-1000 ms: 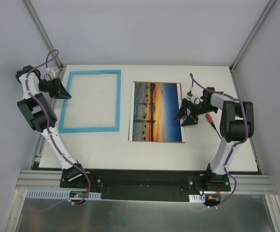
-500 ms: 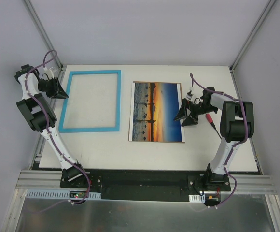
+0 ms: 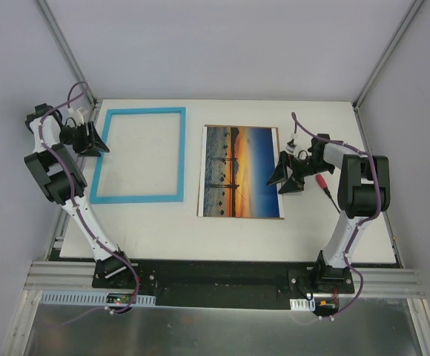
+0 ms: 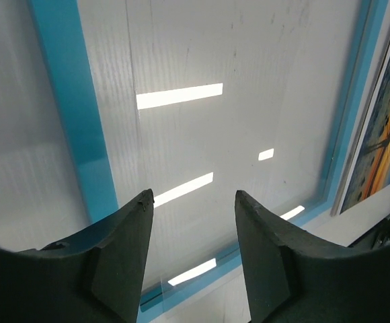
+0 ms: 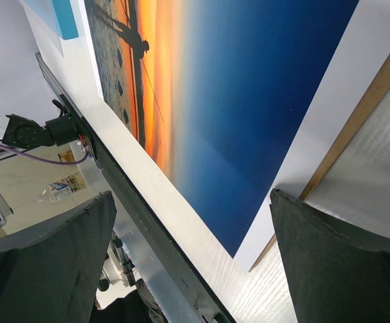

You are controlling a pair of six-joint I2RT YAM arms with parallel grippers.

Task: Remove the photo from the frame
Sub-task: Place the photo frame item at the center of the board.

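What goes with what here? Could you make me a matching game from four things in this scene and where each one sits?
Things:
1. frame
2. photo
3. right hand
4. screwdriver

Places:
A. over the photo's right edge
B. farthest right on the table
C. left part of the table
D. middle of the table, just right of the frame

Pairs: 1-C, 2-D, 3-A, 4-B

Bright, even light; lamp reflections glare on the frame.
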